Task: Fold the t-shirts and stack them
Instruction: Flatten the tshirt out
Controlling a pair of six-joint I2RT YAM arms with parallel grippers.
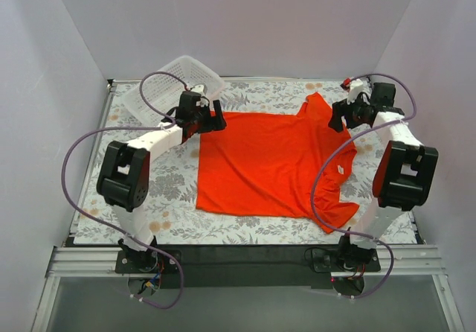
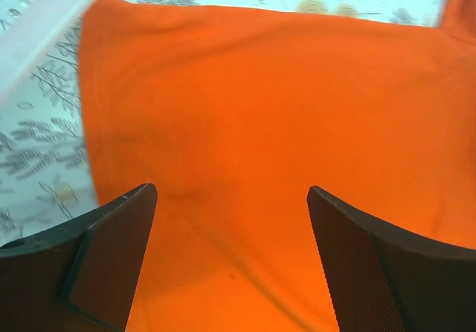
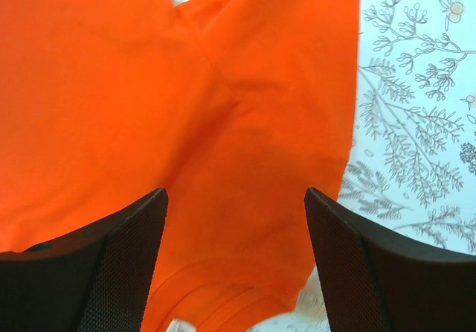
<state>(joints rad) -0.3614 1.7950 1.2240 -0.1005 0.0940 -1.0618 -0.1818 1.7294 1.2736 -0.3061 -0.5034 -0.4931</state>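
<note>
An orange-red t-shirt (image 1: pixel 268 164) lies spread flat on the floral table cover, hem to the left, collar and sleeves to the right. My left gripper (image 1: pixel 217 120) hovers open over the shirt's far left corner; in the left wrist view the flat fabric (image 2: pixel 245 116) lies below the gripper (image 2: pixel 232 192), nothing between its fingers. My right gripper (image 1: pixel 338 117) is open over the far right shoulder. The right wrist view shows the shoulder (image 3: pixel 275 109) and the collar with its tag under the spread gripper (image 3: pixel 236 192), which holds nothing.
A white lattice basket (image 1: pixel 160 94) lies tilted at the back left, just behind the left gripper. The floral cover (image 1: pixel 171 190) shows around the shirt. Purple cables loop from both arms. The near sleeve (image 1: pixel 338 214) hangs toward the table's front right edge.
</note>
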